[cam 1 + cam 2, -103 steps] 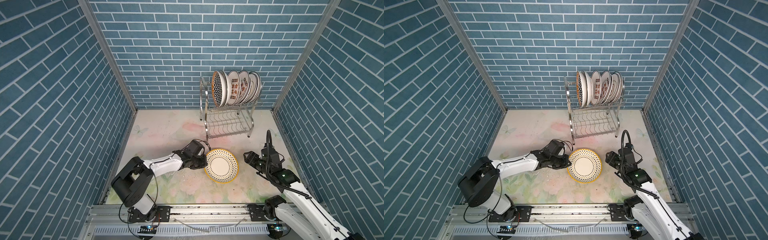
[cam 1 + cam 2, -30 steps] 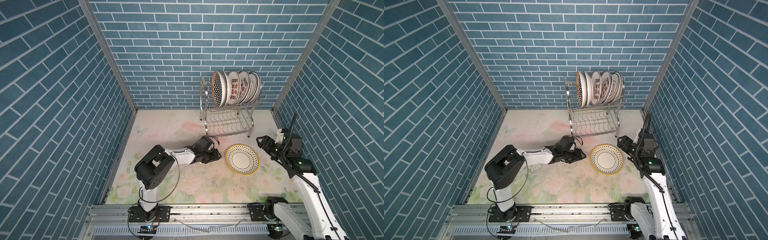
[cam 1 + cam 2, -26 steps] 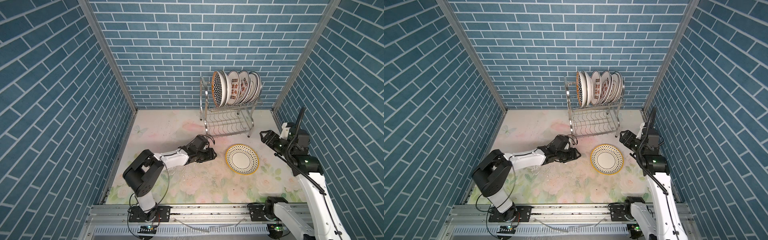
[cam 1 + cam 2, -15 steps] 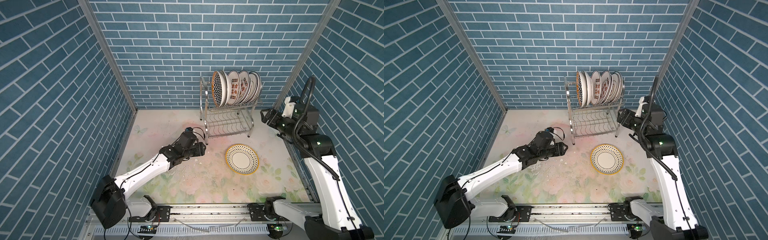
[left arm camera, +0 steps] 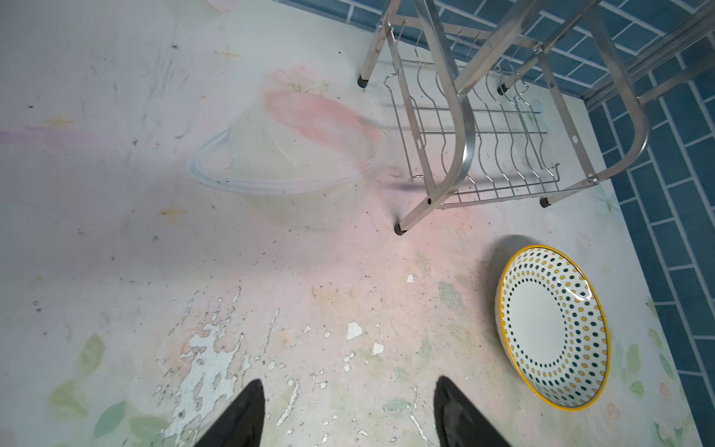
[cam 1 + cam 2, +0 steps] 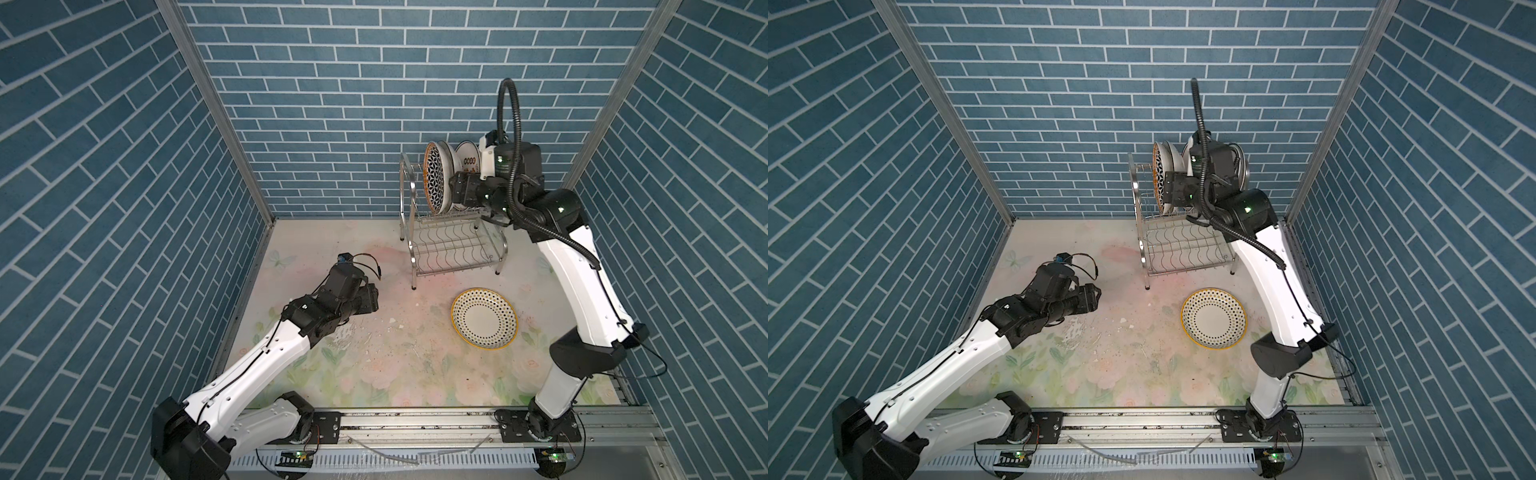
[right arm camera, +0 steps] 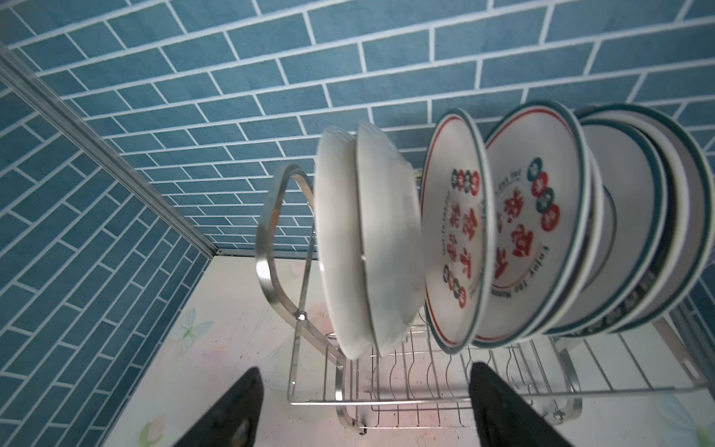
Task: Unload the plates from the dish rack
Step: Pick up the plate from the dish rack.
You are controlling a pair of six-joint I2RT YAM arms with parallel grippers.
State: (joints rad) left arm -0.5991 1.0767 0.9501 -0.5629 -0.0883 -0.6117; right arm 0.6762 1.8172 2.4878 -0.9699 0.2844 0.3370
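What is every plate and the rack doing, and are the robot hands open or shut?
dotted plate: lying flat on the table, face up.
racked plates: standing on edge in the top tier.
dish rack: upright.
left gripper: open, empty.
right gripper: open, empty, facing the racked plates.

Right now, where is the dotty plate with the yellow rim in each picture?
In a top view: dotted plate flat on the mat, in front of the dish rack.
In a top view: dotted plate, same spot.
Left wrist: dotted plate on the mat, near the rack's front foot.
Right wrist: not in it.
Shared landmark: the dish rack.
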